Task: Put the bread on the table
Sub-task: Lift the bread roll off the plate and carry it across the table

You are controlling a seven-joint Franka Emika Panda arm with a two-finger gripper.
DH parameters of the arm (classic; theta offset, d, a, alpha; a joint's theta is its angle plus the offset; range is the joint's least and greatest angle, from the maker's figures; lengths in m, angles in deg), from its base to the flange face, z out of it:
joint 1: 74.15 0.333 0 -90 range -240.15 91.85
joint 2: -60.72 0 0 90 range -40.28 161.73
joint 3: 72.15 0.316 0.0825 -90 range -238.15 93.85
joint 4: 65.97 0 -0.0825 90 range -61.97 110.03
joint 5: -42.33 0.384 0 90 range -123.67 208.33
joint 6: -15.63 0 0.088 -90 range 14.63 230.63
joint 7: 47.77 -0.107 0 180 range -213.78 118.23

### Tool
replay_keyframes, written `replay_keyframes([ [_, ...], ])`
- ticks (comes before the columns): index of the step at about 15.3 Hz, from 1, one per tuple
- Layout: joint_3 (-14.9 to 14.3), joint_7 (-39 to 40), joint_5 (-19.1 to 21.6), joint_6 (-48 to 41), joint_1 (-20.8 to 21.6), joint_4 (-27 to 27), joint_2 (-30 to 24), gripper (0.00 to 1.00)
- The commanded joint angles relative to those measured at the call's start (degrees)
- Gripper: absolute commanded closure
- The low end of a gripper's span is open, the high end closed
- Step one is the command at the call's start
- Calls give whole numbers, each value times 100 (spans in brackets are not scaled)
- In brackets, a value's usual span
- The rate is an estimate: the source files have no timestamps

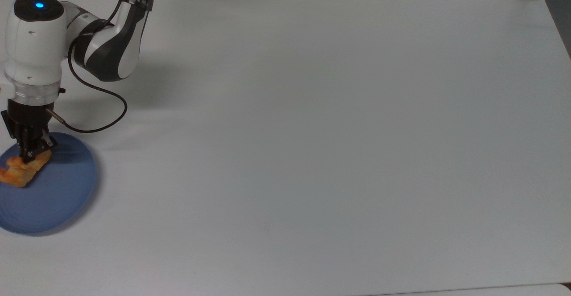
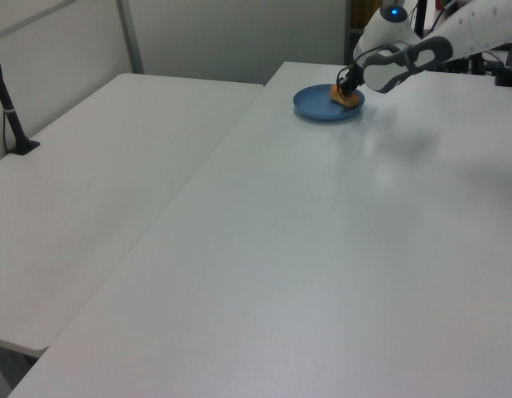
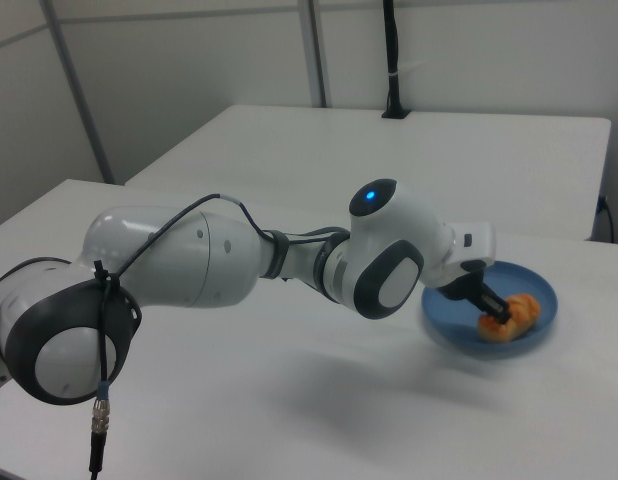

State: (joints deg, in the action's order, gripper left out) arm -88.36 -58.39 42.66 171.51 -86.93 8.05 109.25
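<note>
One robot hand (image 1: pixel 32 152) at the far left of the top view, fingers drawn close together and closed on the upper end of the bread (image 1: pixel 20 171). Bread resting on the blue plate (image 1: pixel 58 198), near the plate's upper left rim, low at the left edge of the frame. Plate sitting on the white desk (image 1: pixel 312 131), partly cut off by the frame's left edge. In the right view, dark fingers (image 3: pixel 486 302) touching the bread (image 3: pixel 511 315) at right of centre. In the left view, hand (image 2: pixel 347 89) and bread (image 2: pixel 345 97) small at upper right, fingers hard to make out.
</note>
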Motion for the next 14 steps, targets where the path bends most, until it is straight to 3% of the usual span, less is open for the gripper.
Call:
replay_keyframes([
  [1, -110, 201, 63, 21, 56, 164, -404, 100],
  [4, 4, 209, 55, -14, 144, 803, -1281, 100],
  [8, 521, 315, -7, -267, 548, 2490, -2880, 100],
  [10, 811, 280, -16, -1169, 776, 2914, -3593, 100],
  [11, 1013, 236, -16, -2079, 960, 3020, -4040, 100],
  [14, 1698, -70, -24, -3307, 1163, 3319, -4798, 100],
])
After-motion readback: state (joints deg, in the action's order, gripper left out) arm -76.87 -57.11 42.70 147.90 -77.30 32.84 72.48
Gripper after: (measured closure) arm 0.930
